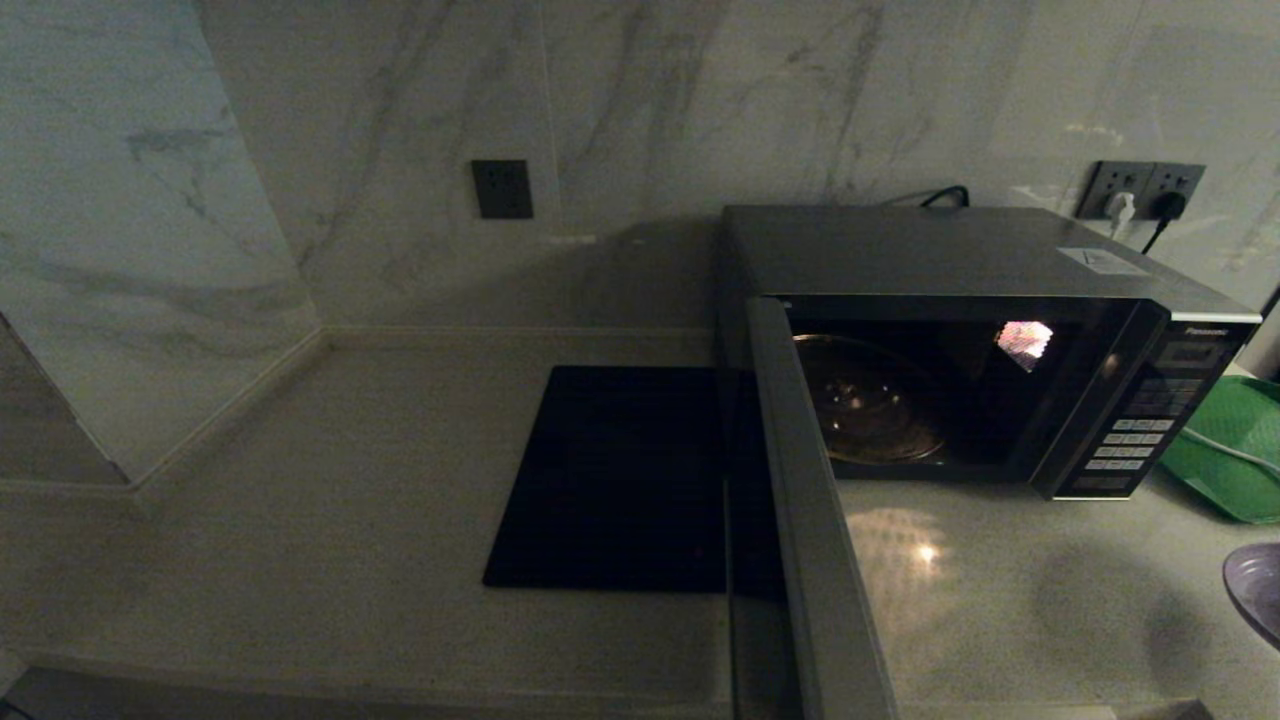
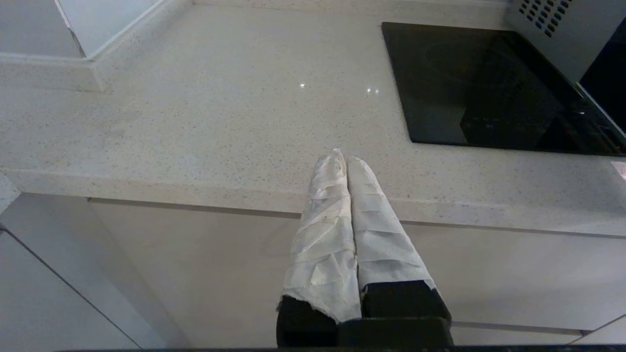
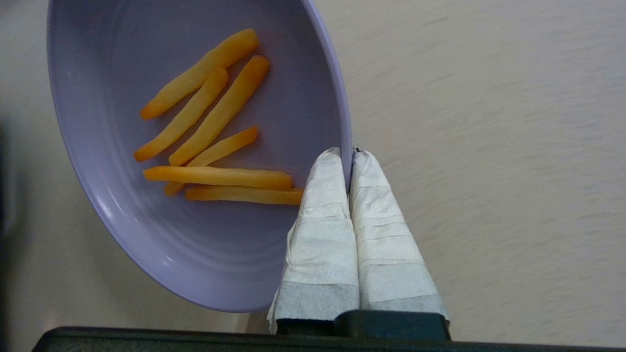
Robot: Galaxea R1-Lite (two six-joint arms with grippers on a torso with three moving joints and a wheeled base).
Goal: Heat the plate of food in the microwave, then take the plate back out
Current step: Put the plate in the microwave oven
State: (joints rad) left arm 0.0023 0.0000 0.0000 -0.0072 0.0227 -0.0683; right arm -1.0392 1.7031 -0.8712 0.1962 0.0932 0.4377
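Note:
The microwave (image 1: 960,250) stands on the counter at the right with its door (image 1: 810,520) swung wide open toward me and a bare glass turntable (image 1: 870,400) inside. The plate of food (image 3: 146,220), pale lilac with several orange sticks (image 3: 220,112) on it, is pinched at its rim by my right gripper (image 3: 348,155), which is shut on it. In the head view only the plate's edge (image 1: 1255,590) shows at the far right, above the counter. My left gripper (image 2: 342,159) is shut and empty, hanging over the counter's front edge left of the microwave.
A flat black square glass cooktop (image 1: 620,480) lies on the counter left of the microwave. A green tray (image 1: 1230,450) sits right of the microwave. Wall sockets with plugs (image 1: 1140,195) are behind it. The marble wall turns a corner at the left.

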